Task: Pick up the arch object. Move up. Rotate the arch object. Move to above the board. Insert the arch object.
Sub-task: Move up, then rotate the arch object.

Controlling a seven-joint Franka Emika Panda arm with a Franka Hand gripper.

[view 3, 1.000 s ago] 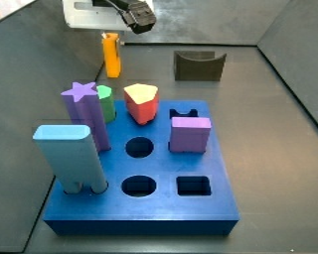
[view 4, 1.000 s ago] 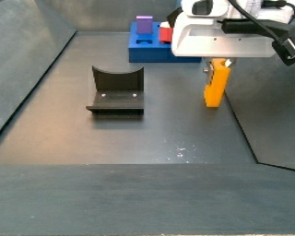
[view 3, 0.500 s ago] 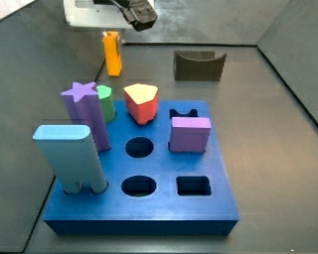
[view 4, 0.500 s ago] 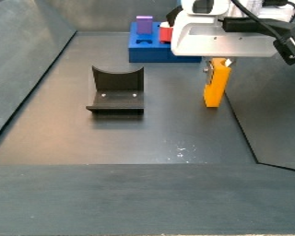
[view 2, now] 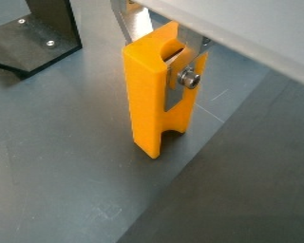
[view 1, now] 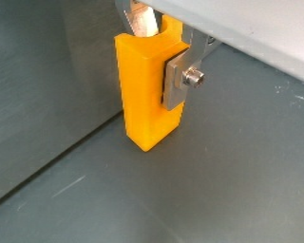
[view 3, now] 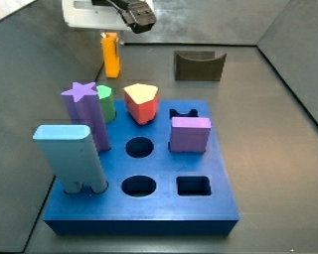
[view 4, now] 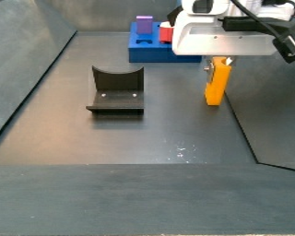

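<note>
The arch object [view 1: 148, 90] is a slim yellow-orange block standing upright on the dark floor, with a notch in its upper end. My gripper [view 1: 155, 57] comes down over its upper end, with a silver finger plate [view 1: 180, 78] flat against one side and the other finger behind the block. In both side views the arch object [view 3: 111, 55] [view 4: 216, 83] stands under the gripper [view 3: 111, 38] [view 4: 218, 63], well away from the board. The bright blue board [view 3: 148, 203] [view 4: 150, 53] lies flat with two round holes and a square one open.
The dark fixture [view 4: 115, 90] [view 3: 198, 64] [view 2: 34, 33] stands on the floor beside the arch object. On the board stand a pale blue block [view 3: 67, 154], a purple star [view 3: 79, 99], a yellow-topped red piece [view 3: 140, 102] and a purple block [view 3: 190, 133]. Dark walls enclose the floor.
</note>
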